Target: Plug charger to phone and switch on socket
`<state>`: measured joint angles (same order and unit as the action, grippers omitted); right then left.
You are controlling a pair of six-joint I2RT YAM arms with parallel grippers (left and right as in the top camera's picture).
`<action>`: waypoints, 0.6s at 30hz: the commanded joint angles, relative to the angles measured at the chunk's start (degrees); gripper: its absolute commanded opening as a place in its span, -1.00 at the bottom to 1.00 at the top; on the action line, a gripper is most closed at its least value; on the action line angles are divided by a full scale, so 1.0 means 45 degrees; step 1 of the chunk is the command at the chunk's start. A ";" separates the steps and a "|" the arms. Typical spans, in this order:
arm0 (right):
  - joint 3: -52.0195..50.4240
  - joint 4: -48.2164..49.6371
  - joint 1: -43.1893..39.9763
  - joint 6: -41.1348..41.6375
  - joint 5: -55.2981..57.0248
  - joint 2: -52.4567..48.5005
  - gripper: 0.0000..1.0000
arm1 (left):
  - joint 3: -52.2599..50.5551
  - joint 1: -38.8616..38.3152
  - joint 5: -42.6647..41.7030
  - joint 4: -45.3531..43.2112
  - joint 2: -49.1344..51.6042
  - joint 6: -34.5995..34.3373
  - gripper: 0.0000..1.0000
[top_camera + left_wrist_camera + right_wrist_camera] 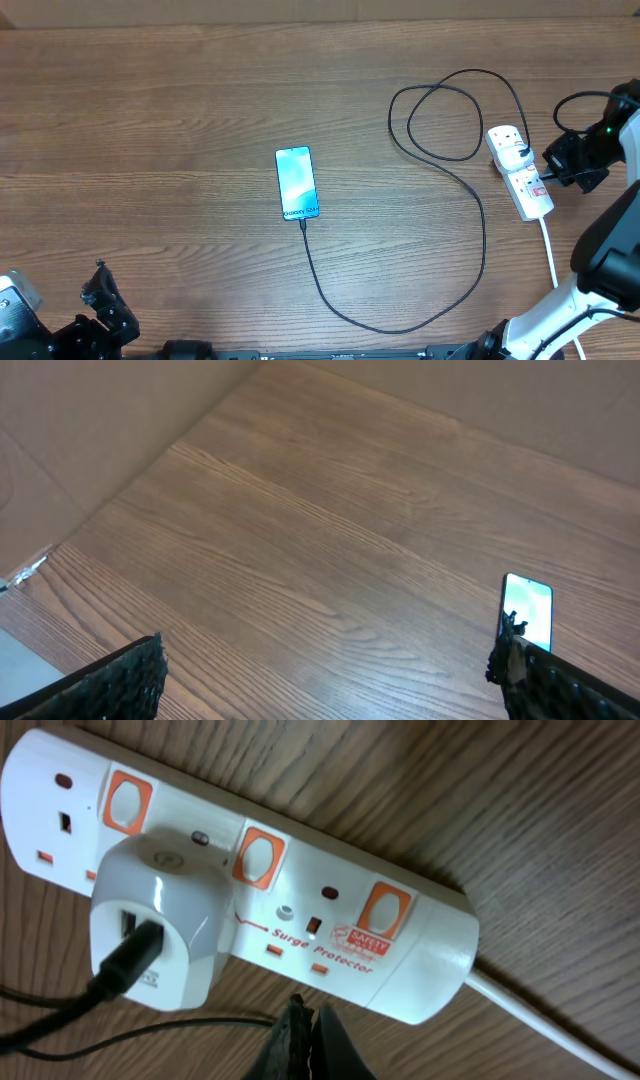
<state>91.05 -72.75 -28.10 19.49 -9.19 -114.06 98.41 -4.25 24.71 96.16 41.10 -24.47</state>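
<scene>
- Wood-grain table (160,110) fills the overhead view, with both arms at its near edge.
- At the far left, the left gripper (330,660) hangs over bare wood with its fingers (130,680) spread wide apart and nothing between them.
- Near the middle, the phone (297,183) lies flat, its light blue screen up and its "Galaxy" end toward the arms.
- The charger (160,935) has its connector tip at that near end of the phone. From there its black cable runs toward the arms, sweeps right, climbs and loops once before it reaches the white plug head.
- At the right, the socket (420,935) lies flat with three orange-red switches (258,858). The plug head sits in its middle outlet, and its white cord (550,250) trails toward the arms. Whether any switch is on, I cannot tell.
- The right gripper (300,1030) has its fingers pressed together, empty, just beside the socket's long edge. Contact cannot be judged.
</scene>
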 commanded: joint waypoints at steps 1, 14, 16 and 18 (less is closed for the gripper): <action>0.0583 0.0204 -0.0034 -0.0044 -0.0078 -0.0350 -0.93 | -0.0049 0.0024 0.0257 0.0010 -0.0005 -0.0287 0.99; 0.0631 0.0874 0.0151 -0.0005 -0.0369 -0.1273 -0.92 | -0.0049 0.0024 0.0257 0.0015 -0.0010 -0.0287 0.99; 0.0636 0.1073 0.0262 0.0000 -0.0374 -0.1273 -0.92 | -0.0053 0.0024 0.0257 0.0015 -0.0005 -0.0287 0.99; 0.0646 0.1258 0.0340 0.0005 -0.0573 -0.1273 -0.93 | -0.0049 0.0024 0.0257 0.0015 -0.0010 -0.0287 0.99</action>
<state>92.18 -67.83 -27.55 19.46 -10.35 -119.68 98.39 -4.25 24.73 96.23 41.10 -24.53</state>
